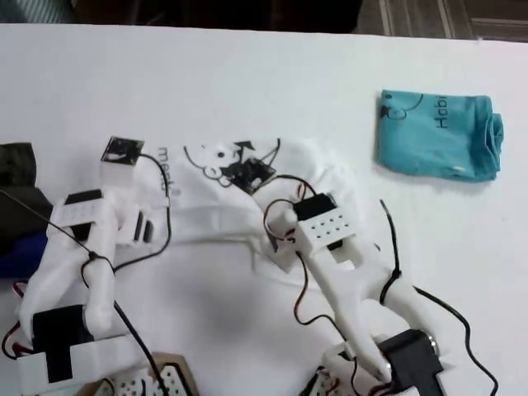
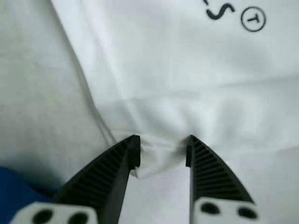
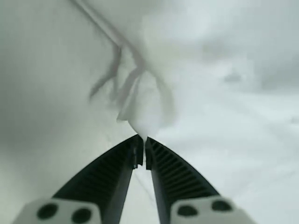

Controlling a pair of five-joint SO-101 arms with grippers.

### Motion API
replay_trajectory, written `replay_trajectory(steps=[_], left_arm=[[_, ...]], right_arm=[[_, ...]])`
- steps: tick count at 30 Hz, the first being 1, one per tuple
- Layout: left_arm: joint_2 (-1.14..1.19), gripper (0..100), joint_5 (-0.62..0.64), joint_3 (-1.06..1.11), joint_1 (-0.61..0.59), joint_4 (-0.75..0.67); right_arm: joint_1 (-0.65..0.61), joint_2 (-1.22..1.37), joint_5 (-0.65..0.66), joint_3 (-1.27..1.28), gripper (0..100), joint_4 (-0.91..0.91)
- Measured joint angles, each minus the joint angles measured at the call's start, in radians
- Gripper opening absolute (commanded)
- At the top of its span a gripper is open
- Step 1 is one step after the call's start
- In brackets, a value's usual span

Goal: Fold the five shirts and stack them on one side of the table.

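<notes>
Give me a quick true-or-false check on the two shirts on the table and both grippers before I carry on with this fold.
1. The teal shirt lies folded, apart from the white shirt. True.
2. The right gripper is open and empty. False: its jaws are shut, pinching a peak of the white shirt's cloth.
3. The left gripper has its jaws apart, with an edge of the white shirt between them. True.
4. The white shirt is already folded into a neat packet. False: it lies spread and rumpled between the two arms, print side up.
</notes>
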Motion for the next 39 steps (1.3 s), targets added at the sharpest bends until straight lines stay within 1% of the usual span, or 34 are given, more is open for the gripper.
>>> replay_trajectory(steps=[5, 11, 13, 17, 19, 23, 25, 31, 37, 39], left_arm=[[0.0, 18, 0.0, 0.0, 0.0, 0.0], [0.0, 18, 0.0, 0.0, 0.0, -0.002], [0.0, 18, 0.0, 0.0, 0.0, -0.002], [0.0, 18, 0.0, 0.0, 0.0, -0.002], [0.0, 18, 0.0, 0.0, 0.0, -0.002], [0.0, 18, 0.0, 0.0, 0.0, -0.002], [0.0, 18, 0.0, 0.0, 0.0, -0.002], [0.0, 18, 0.0, 0.0, 0.0, -0.002], [0.0, 18, 0.0, 0.0, 0.0, -0.002], [0.0, 18, 0.0, 0.0, 0.0, -0.002]], right_arm=[[-0.115, -0.002, 0.0, 0.029, 2.0, 0.003], [-0.13, -0.002, 0.0, 0.04, 3.5, -0.006], [-0.13, -0.002, 0.0, 0.04, 10.4, -0.002], [-0.13, -0.002, 0.0, 0.04, 28.2, 0.051], [-0.13, -0.002, 0.008, 0.04, 32.4, 0.064], [-0.14, -0.002, 0.129, 0.077, 32.6, 0.069], [-0.14, -0.002, 0.164, 0.117, 32.6, 0.052], [-0.138, -0.002, 0.19, 0.224, 32.6, -0.066], [-0.051, 0.02, 0.207, 0.229, 32.4, -0.124], [-0.037, 0.064, 0.23, 0.201, 29.3, -0.115]])
